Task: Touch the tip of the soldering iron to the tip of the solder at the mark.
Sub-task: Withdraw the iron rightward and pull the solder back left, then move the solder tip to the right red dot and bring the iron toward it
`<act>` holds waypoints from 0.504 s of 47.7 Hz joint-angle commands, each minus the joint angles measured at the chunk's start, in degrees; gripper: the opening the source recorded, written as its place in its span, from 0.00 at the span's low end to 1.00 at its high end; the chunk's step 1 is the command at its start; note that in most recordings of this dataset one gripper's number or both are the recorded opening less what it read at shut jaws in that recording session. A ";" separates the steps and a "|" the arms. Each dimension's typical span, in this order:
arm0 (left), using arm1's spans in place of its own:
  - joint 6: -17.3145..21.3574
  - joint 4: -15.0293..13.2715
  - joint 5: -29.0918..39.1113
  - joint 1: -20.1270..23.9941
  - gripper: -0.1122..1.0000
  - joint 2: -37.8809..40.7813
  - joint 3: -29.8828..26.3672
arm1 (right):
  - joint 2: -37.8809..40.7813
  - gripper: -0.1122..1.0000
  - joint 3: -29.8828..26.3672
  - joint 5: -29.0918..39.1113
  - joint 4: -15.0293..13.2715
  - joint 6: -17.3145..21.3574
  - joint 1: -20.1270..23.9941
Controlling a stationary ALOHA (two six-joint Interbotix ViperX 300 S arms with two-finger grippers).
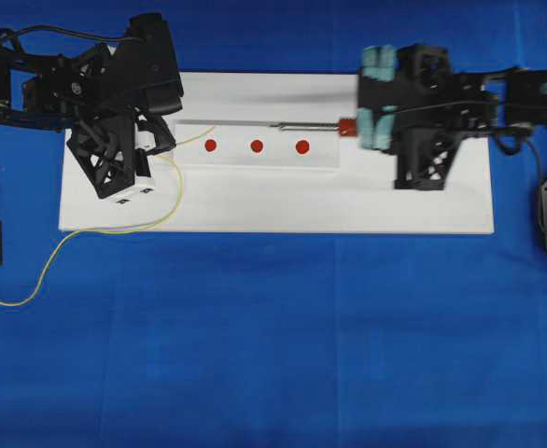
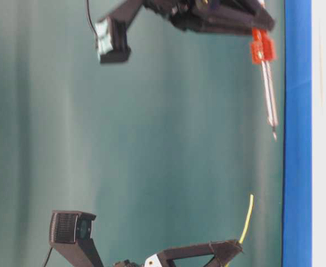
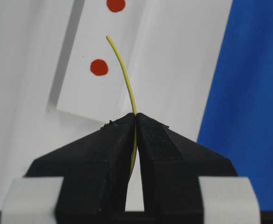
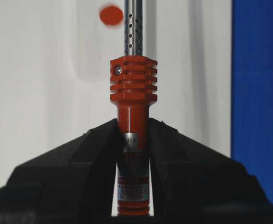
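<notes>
My left gripper is shut on the solder, a thin yellow wire whose free end curves up just right of the nearest red mark. Overhead, the solder ends close to the left mark of three. My right gripper is shut on the orange-red handle of the soldering iron. The soldering iron lies level, pointing left, its tip above the strip's far edge between the middle mark and right mark. From table level, the soldering iron and the solder are well apart, both off the board.
The marks sit on a white strip lying on a white board, on blue cloth. The solder's long tail loops off the board's left front corner onto the cloth. Both arms hang over the board's ends.
</notes>
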 commanded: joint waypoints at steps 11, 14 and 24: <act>-0.26 0.18 -0.35 -0.09 0.11 -1.32 -0.35 | -7.29 0.15 4.04 0.09 -0.26 1.32 -1.23; -0.35 0.18 -0.35 -0.09 0.11 -1.14 -0.44 | -7.29 0.15 4.13 0.09 -0.18 1.32 -1.23; -0.79 0.18 -1.85 -0.35 0.11 0.09 -1.41 | -7.21 0.15 4.13 0.09 -0.26 1.32 -1.41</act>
